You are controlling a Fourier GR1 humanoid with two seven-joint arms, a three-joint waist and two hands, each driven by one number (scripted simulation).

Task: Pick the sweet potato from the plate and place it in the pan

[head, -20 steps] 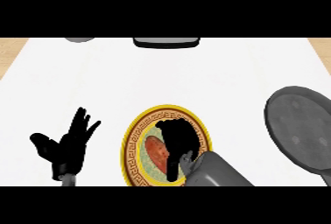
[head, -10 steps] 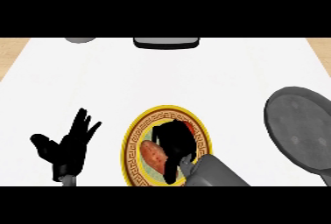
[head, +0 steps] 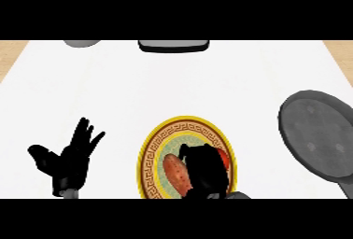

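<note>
An orange-brown sweet potato [head: 176, 174] lies on a round plate [head: 158, 144] with a yellow rim and patterned border, low in the head view's middle. My right hand [head: 204, 170] sits over the plate's right half with its fingers curled down against the sweet potato's right side, hiding part of it. A red patch shows at the hand's right edge. The dark grey pan [head: 321, 134] lies at the right edge, nothing in it. My left hand [head: 71, 158] rests open, fingers up, left of the plate.
A dark tray-like object [head: 173, 45] and a grey round object [head: 82, 43] sit at the counter's far edge. Wooden strips show at the far left and right corners.
My right forearm has drawn back toward the lower edge, and the hand's fingers have curled in over the sweet potato. The left hand has stayed still.
</note>
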